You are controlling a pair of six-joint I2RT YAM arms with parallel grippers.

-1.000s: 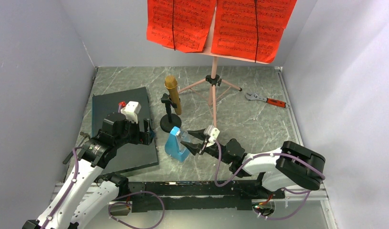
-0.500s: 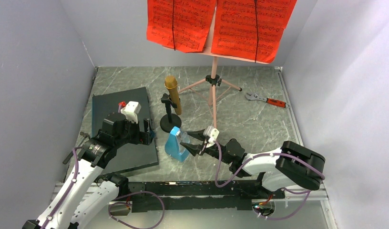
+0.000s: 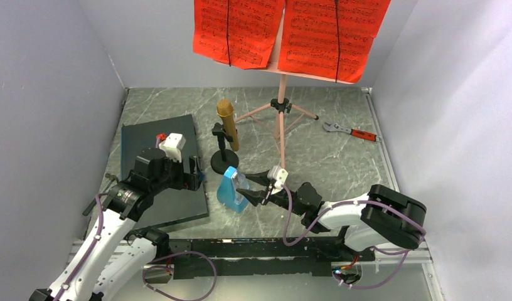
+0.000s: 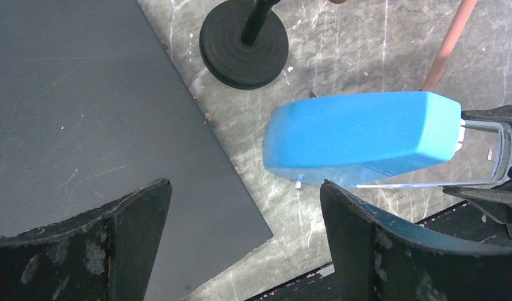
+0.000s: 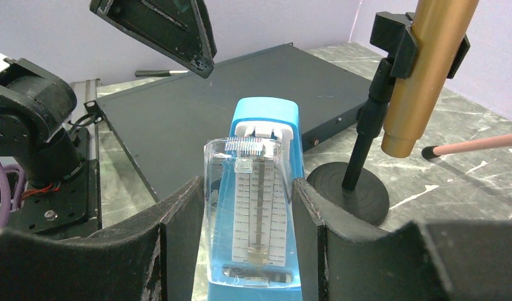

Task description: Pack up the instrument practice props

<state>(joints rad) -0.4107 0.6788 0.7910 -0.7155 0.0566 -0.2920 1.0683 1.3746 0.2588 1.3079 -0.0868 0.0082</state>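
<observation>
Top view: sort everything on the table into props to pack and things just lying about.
To pack: pink music stand, red sheet-music pages, gold microphone, blue metronome.
Lying about: red-handled wrench, dark flat slab.

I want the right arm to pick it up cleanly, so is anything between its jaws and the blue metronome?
Yes, the metronome's clear plastic cover. The right gripper has its jaws against both sides of that cover; the microphone stand sits beyond it, apart.

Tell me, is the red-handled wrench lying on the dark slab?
No, the wrench lies on the marble tabletop at the far right, well away from the slab at the left.
</observation>
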